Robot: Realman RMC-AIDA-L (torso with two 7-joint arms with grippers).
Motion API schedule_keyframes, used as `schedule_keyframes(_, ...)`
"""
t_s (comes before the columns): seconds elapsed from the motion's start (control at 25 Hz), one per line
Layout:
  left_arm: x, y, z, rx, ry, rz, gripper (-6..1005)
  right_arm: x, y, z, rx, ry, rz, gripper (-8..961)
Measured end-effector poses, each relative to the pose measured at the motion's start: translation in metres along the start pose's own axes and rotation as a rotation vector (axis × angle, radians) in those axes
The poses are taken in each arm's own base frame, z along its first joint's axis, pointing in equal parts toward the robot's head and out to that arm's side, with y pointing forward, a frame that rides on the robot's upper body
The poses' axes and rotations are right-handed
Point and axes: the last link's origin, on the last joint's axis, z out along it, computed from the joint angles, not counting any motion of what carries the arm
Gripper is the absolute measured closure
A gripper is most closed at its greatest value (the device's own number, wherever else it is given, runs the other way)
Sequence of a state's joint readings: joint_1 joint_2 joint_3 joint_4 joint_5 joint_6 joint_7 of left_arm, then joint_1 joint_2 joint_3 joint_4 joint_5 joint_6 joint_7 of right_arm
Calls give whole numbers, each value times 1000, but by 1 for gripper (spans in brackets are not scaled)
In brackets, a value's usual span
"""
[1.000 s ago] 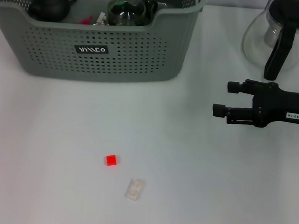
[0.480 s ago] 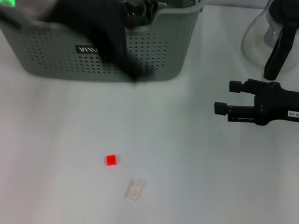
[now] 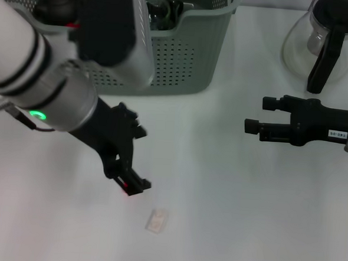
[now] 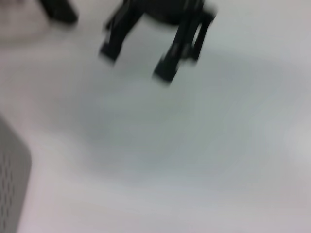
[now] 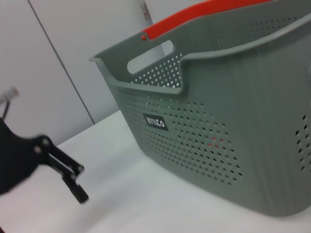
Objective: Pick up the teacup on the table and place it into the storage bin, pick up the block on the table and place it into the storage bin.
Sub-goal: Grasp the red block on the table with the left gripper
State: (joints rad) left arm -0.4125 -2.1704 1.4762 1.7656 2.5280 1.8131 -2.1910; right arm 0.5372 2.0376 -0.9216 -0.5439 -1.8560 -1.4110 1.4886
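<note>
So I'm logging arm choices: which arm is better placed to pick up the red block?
Left. Its tool is right at the red block; the right tool sits far off near the glass pot.

The head view looks down from above on the white table point(image 3: 229, 187), with the storage bin point(image 3: 190, 60) at upper left of the frame. The right wrist view sits low, close to the same bin point(image 5: 218, 126), while the left wrist view faces blurred tabletop.

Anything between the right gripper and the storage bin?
No. Head view shows only bare table between the right gripper and the storage bin.
</note>
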Motion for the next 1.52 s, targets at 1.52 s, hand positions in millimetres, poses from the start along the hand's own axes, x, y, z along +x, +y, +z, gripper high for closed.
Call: schedule_keyframes(1.52,-6,16,92,67,-331,14,244,-2,-3,2,24,-8,-8,38)
